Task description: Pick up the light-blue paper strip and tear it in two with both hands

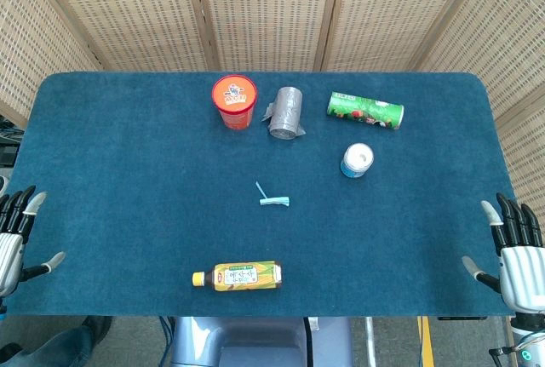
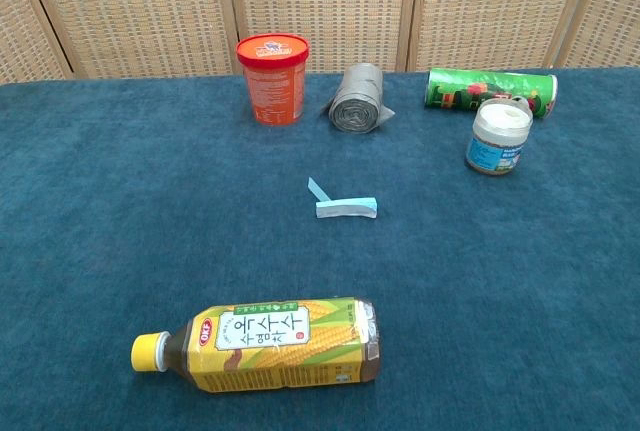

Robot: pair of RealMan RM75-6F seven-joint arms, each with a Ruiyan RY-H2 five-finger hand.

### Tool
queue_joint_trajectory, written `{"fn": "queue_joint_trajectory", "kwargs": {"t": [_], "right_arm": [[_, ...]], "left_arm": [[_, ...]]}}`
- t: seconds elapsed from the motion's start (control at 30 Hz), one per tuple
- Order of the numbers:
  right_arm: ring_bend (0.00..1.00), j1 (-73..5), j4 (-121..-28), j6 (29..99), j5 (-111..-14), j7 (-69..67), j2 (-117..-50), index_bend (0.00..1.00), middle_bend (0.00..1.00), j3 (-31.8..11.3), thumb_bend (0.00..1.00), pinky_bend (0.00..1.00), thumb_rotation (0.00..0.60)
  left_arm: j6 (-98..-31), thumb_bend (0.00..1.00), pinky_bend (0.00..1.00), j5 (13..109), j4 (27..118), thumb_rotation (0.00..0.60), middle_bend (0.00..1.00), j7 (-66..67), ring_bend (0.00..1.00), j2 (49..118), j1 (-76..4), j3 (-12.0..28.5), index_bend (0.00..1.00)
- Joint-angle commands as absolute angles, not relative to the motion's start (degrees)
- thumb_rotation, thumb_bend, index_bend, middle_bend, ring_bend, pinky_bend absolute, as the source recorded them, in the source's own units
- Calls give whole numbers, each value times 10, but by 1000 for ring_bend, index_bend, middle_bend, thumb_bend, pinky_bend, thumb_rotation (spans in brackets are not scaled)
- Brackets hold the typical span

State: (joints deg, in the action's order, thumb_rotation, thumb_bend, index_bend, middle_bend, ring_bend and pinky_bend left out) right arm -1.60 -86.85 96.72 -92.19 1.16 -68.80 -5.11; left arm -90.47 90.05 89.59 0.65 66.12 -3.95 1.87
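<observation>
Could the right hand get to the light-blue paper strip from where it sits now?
Probably yes. The right hand hovers open above the table's edge, and bare cloth lies between it and the paper strip. The small white jar stands farther back, seemingly off that path.

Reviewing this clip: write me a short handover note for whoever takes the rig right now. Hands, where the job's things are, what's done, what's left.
Left hand: open, holds nothing, at the table's left edge.
Right hand: open, holds nothing, at the right edge.
Light-blue paper strip: lies folded on the blue table near its middle, untouched, between the corn tea bottle and the grey roll.
Done: nothing yet.
Left: pick up the strip, grip it with both hands, tear it in two.
</observation>
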Motion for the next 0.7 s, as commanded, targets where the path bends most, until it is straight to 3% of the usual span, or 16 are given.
{"fn": "queue_joint_trajectory", "kwargs": {"t": [0.03,0.7], "right_arm": [[0,-16,-868,967,-921,11,-687,21,0,-51,2,0,600],[0,-40,-870,921,-926,12,-680,20,0,-49,2,0,600]], "left_arm": [[-904,0,0,899,896,600,0,7,0,661,-40,19,0],[-902,0,0,890,896,600,0,-4,0,659,-40,26,0]]}}
